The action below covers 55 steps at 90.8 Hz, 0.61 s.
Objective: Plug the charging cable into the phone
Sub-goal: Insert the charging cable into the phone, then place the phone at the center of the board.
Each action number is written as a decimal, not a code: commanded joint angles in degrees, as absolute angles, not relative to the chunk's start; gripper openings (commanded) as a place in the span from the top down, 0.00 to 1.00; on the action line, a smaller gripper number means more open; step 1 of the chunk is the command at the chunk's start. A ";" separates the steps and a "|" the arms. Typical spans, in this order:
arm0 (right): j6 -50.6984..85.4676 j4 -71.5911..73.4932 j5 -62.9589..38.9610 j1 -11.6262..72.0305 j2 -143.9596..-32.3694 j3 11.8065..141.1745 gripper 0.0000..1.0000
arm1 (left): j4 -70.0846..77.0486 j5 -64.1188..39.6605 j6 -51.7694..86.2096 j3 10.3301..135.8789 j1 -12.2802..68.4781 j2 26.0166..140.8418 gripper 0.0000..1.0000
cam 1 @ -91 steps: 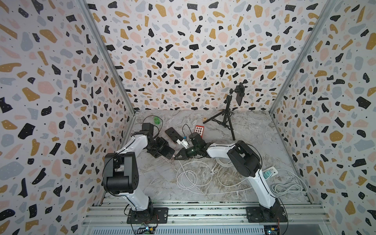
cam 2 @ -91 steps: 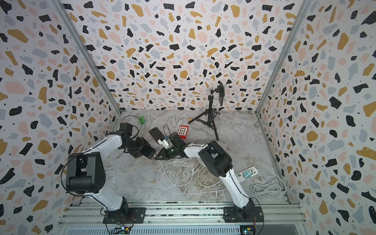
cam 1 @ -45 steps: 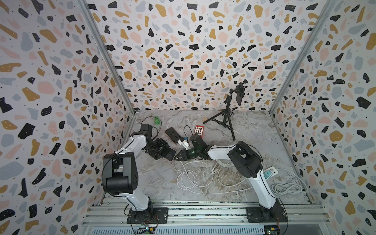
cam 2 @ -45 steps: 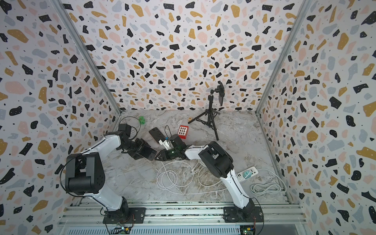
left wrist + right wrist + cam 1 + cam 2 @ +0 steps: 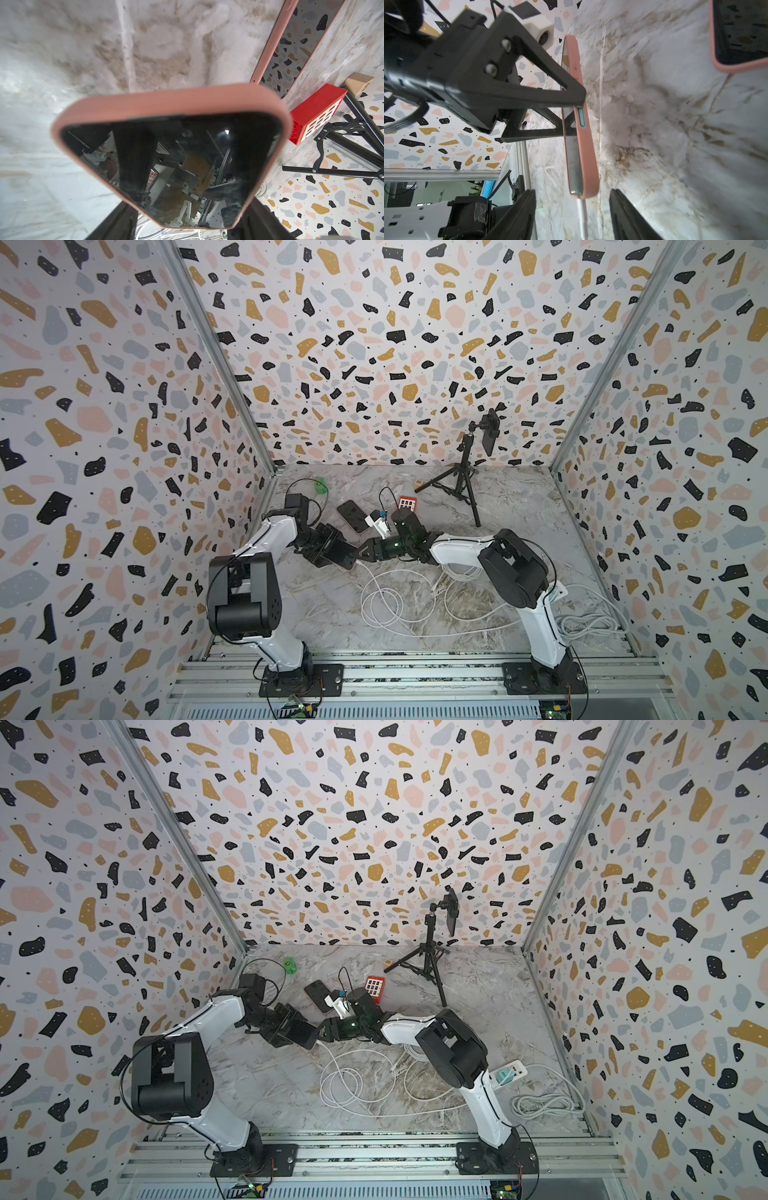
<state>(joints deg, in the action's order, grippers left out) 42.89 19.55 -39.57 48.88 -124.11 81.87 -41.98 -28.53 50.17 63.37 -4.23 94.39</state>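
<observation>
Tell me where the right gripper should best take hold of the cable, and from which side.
Grip the cable on its stiff plug end, where it enters the phone, not the loose cord. Come along the cable's line, toward the phone's port end, a finger on each side. The open right gripper straddles that spot; the left gripper holds the phone.

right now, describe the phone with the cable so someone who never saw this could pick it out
On the marble table, look where the left arm and right arm meet. The phone there is held in the fingers of the left gripper, with a white cable running from its end. The other phone, same pink case, lies flat farther back with no cable.
</observation>
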 commanded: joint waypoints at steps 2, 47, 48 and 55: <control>42.83 17.53 -37.11 49.38 -124.99 86.31 0.38 | -42.01 -30.80 50.33 62.95 -4.54 91.63 0.37; 48.77 22.43 -38.94 51.30 -131.36 92.78 0.50 | -41.26 -32.59 51.47 62.28 -4.65 90.97 0.38; 48.95 22.51 -38.94 51.27 -131.42 92.80 0.51 | -41.24 -32.68 51.57 62.25 -4.70 91.01 0.37; 49.87 23.75 -39.15 51.38 -131.78 93.03 0.58 | -40.90 -33.35 52.12 62.01 -4.75 90.99 0.37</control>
<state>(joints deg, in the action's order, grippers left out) 47.99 20.71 -38.22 51.09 -132.64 90.52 -41.78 -30.55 50.96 62.59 -4.45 92.90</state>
